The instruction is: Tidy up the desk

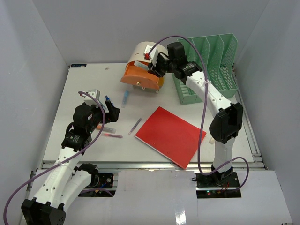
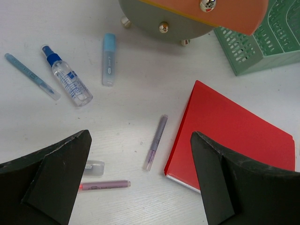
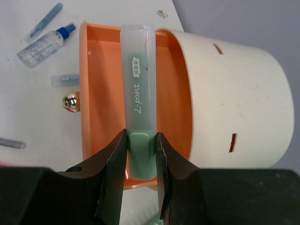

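The white desk [image 1: 93,77] carries scattered stationery. My right gripper [image 1: 151,65] [image 3: 140,152] hangs at the back over an orange and cream pen holder [image 1: 140,75] [image 3: 101,93]. It is shut on the green end of a pale green marker [image 3: 138,93], which points out over the holder's orange compartment. At the left my left gripper [image 1: 112,111] [image 2: 139,140] is open with nothing between its fingers. Below it lie a purple pen [image 2: 156,141] and a pink pen [image 2: 105,184].
A red folder [image 1: 171,136] [image 2: 234,136] lies in the middle right. The green file rack [image 1: 206,65] [image 2: 262,42] stands at the back right. A spray bottle [image 2: 68,82], a light blue pen [image 2: 33,76], a blue-capped marker [image 2: 108,58] and an orange marker lie at the left.
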{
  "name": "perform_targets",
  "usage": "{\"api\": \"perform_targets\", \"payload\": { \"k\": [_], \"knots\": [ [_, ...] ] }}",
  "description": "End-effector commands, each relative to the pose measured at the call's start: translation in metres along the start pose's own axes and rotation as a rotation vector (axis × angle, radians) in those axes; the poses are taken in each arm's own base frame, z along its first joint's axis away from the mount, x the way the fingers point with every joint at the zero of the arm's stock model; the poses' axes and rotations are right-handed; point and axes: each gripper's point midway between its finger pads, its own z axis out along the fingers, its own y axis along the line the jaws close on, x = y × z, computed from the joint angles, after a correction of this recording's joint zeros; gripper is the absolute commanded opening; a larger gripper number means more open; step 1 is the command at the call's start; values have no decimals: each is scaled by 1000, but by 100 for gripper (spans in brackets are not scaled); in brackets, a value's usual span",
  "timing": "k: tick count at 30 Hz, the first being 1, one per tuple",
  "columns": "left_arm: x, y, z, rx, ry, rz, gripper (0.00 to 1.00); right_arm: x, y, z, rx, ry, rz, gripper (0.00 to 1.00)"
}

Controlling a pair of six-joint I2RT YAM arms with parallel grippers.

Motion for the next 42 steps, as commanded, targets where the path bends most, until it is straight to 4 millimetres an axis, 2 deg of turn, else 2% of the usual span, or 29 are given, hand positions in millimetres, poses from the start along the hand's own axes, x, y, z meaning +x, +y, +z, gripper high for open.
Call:
{"api": "perform_targets", "payload": {
  "k": [1, 5, 6, 8, 12, 15, 18, 20, 22, 24, 26, 27, 29, 30, 32, 33, 34, 36, 37, 42],
  "knots": [
    [-3, 2, -1, -3, -11, 14, 98, -28, -26, -2, 93, -69, -23, 15],
    [-3, 0, 0, 3, -11, 16, 98, -14, -26, 8, 92, -46, -13, 23],
    [-2, 0, 0, 4, -8, 16, 98, -12, -25, 11, 91, -41, -12, 27],
    [-1, 0, 1, 8, -4, 16, 98, -8, -24, 13, 86, -35, -3, 45],
    [1, -1, 2, 17, 8, 14, 98, -15, -22, 8, 75, -53, 7, 59],
    [4, -3, 5, 25, 23, 16, 98, -26, -21, -2, 71, -74, 10, 62],
    [9, -6, 9, 47, 45, 14, 98, -40, -23, -24, 68, -103, 34, 63],
    [15, -9, 14, 71, 69, 11, 98, -51, -17, -45, 12, -146, 59, 63],
    [26, -10, 24, 87, 119, 2, 97, -58, -19, -83, -18, -193, 91, 63],
    [31, -14, 32, 125, 151, -13, 96, -47, 9, -101, -164, -233, 154, 63],
    [52, -14, 48, 167, 244, -46, 93, -36, 21, -142, -213, -272, 193, 62],
    [53, -8, 56, 176, 256, -61, 89, -29, 37, -153, -262, -291, 210, 62],
    [63, 1, 71, 197, 308, -82, 84, 12, 70, -171, -276, -264, 231, 61],
    [69, 11, 84, 207, 338, -115, 83, 26, 82, -176, -276, -254, 235, 61],
    [70, 27, 97, 211, 347, -158, 79, 61, 112, -187, -273, -228, 253, 61],
    [73, 33, 111, 210, 364, -176, 78, 64, 124, -193, -300, -256, 264, 61],
    [73, 33, 111, 213, 364, -175, 77, 77, 128, -196, -283, -242, 285, 61],
    [67, 44, 132, 184, 337, -152, 76, 90, 147, -215, -320, -330, 368, 61],
    [61, 47, 139, 172, 311, -141, 77, 94, 150, -221, -327, -357, 400, 61],
    [49, 55, 162, 139, 265, -144, 78, 96, 144, -239, -314, -422, 472, 60]
  ]
}}
